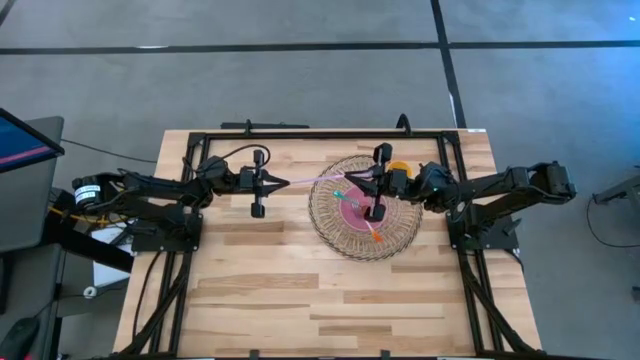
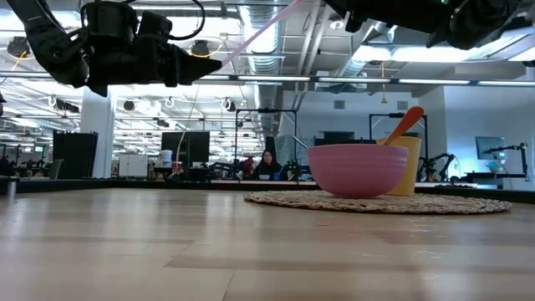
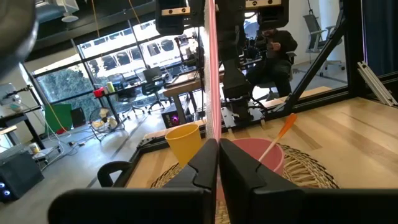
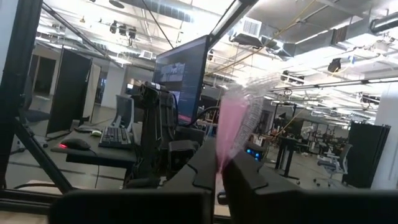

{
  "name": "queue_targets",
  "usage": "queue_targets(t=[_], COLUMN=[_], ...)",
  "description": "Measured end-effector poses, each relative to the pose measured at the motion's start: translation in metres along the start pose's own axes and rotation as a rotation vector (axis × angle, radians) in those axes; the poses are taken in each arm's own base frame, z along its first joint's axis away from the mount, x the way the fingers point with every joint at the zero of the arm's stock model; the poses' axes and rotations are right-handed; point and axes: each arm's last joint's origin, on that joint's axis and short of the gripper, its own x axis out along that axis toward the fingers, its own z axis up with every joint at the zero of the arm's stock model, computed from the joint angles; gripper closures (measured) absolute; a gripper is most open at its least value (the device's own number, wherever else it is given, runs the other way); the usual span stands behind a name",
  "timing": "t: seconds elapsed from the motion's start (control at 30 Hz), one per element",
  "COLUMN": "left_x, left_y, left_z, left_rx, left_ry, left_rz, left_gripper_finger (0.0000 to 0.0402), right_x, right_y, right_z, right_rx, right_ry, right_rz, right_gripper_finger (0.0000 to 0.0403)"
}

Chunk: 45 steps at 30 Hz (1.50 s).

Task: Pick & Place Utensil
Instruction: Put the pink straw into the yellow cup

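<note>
Pink utensil [image 1: 312, 180] is midair, clenched by both left end effector [image 1: 272, 182] and right end effector [image 4: 219, 163]; handoff unfinished, placing remains.

Woven straw mat [image 1: 362, 238] on smooth pale wood table [image 1: 260, 290].

Two black jointed arms trailing black cables, each tool [image 1: 259, 181] with dark fingers
</note>
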Motion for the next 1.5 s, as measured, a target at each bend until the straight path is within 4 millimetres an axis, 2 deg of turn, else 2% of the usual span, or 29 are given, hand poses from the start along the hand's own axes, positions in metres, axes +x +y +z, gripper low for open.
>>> queue_targets(t=[0.2, 0.57, 0.8, 0.97, 1.2, 1.5], left_x=[0.000, 0.000, 0.000, 0.000, 0.000, 0.000], left_y=[0.000, 0.000, 0.003, 0.003, 0.003, 0.003], left_z=[0.000, 0.000, 0.000, 0.000, 0.000, -0.001], left_rx=[0.000, 0.000, 0.003, 0.003, -0.019, -0.059], left_ry=[0.000, 0.000, 0.027, 0.027, 0.027, 0.027], left_rz=[0.000, 0.003, 0.105, 0.108, 0.108, 0.108], left_gripper_finger=[0.0366, 0.0276, 0.0251, 0.0250, 0.0250, 0.0250], right_x=[0.000, 0.000, 0.008, 0.011, -0.004, -0.036], right_y=[0.000, -0.001, -0.005, -0.009, -0.009, -0.004], right_z=[0.000, -0.003, -0.010, -0.002, 0.022, 0.042], right_rx=[0.000, 0.077, 0.045, -0.010, -0.051, -0.024], right_ry=[0.000, 0.030, 0.277, 0.470, 0.541, 0.636], right_rz=[0.000, -0.015, -0.167, -0.277, -0.465, -0.586], right_gripper_finger=[0.0399, 0.0401, 0.0402, 0.0401, 0.0401, 0.0399])
